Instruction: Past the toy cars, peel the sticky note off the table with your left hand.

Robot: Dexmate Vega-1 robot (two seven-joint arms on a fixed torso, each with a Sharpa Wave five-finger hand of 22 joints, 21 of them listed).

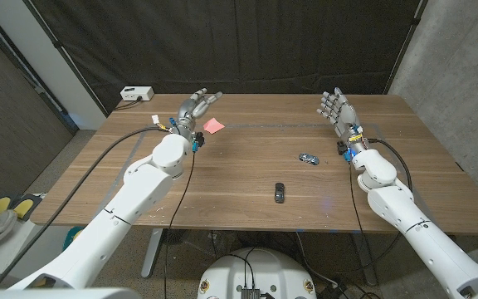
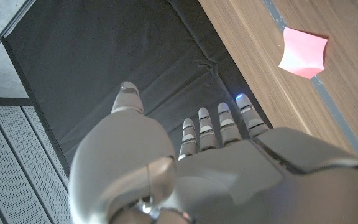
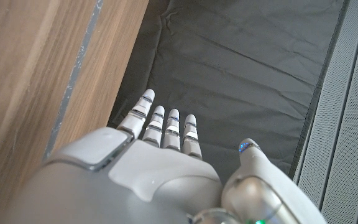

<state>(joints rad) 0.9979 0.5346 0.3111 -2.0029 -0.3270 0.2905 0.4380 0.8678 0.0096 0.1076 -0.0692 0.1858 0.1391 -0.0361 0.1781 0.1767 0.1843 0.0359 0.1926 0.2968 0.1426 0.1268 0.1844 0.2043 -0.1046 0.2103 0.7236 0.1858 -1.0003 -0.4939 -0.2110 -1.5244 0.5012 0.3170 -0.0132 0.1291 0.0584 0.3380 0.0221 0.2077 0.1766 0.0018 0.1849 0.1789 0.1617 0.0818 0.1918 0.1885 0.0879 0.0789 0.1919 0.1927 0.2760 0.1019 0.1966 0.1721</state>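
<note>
A pink sticky note (image 1: 213, 126) lies on the wooden table (image 1: 247, 178) near its far edge, one corner curled up; it also shows in the left wrist view as the sticky note (image 2: 302, 52). My left hand (image 1: 194, 108) hovers just left of the note with fingers spread and nothing in it; the left hand (image 2: 222, 162) points past the table's far edge. My right hand (image 1: 336, 109) is raised at the far right of the table, fingers apart and empty, and appears again as the right hand (image 3: 160, 168). A blue toy car (image 1: 308, 158) and a black toy car (image 1: 280, 193) sit nearer the front.
A white box (image 1: 136, 94) stands on the table's far left corner. A black curtain (image 1: 222, 41) hangs behind the table. Cables run along both arms.
</note>
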